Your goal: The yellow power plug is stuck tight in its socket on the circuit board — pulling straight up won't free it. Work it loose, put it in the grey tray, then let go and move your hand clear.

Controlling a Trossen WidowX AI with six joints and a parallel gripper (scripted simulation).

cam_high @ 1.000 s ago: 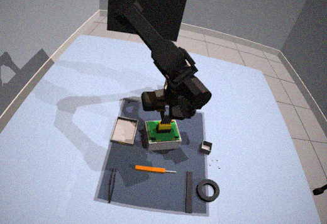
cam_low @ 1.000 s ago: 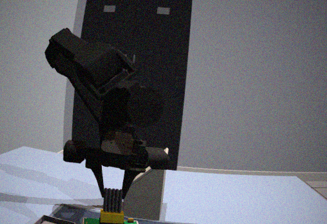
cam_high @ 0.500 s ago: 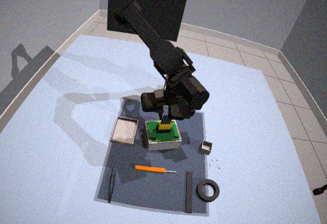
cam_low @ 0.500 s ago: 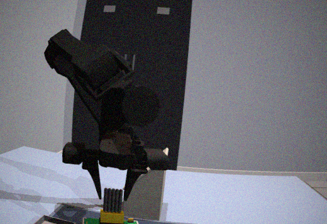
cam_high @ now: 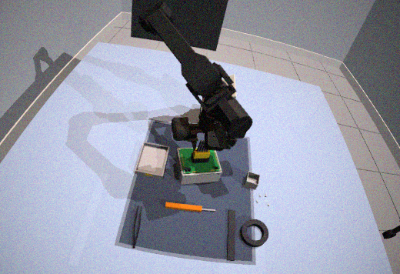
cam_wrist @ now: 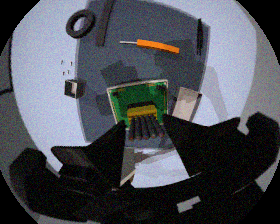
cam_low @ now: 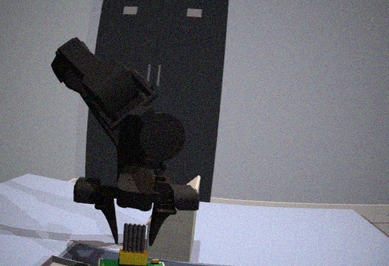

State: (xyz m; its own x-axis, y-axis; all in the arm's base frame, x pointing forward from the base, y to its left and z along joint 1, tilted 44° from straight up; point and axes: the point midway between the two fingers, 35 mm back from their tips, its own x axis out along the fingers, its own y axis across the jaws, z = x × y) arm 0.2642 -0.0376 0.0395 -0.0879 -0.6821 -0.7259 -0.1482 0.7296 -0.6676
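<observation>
while its dark leads rise in a row from its top, the yellow power plug (cam_high: pixel 201 154) (cam_low: pixel 133 258) (cam_wrist: pixel 142 112) sits in its socket (cam_high: pixel 200 159) on the green circuit board (cam_high: pixel 188 164) (cam_wrist: pixel 122 99). its long axis, across the row of leads, runs from side to side in the top view, roughly along the board's long sides. the leads (cam_low: pixel 135 237) (cam_wrist: pixel 145 126) point up, nearly vertical in the exterior view, and away from the board toward the gripper in the wrist view.

above it, the gripper (cam_low: pixel 134 243) (cam_wrist: pixel 143 119) points down with its fingers apart, one on each side of the leads, with a gap showing on both sides in the exterior view; nothing is clamped.

the board lies on a pale box (cam_high: pixel 201 178), on a dark mat (cam_high: pixel 208 235) (cam_wrist: pixel 136 65). near the box, on the left of the top view, stands the shallow grey tray (cam_high: pixel 152 160) (cam_wrist: pixel 186 104). on the other side is a small open box (cam_high: pixel 251 180) (cam_wrist: pixel 73 88), with a few tiny pale bits near it.

farther out, an orange-handled screwdriver (cam_high: pixel 184 206) (cam_wrist: pixel 158 46) lies crosswise, its shaft pointing toward the side of a dark bar (cam_high: pixel 231 235) (cam_wrist: pixel 104 24) and a black ring (cam_high: pixel 243 239) (cam_wrist: pixel 71 30).
</observation>
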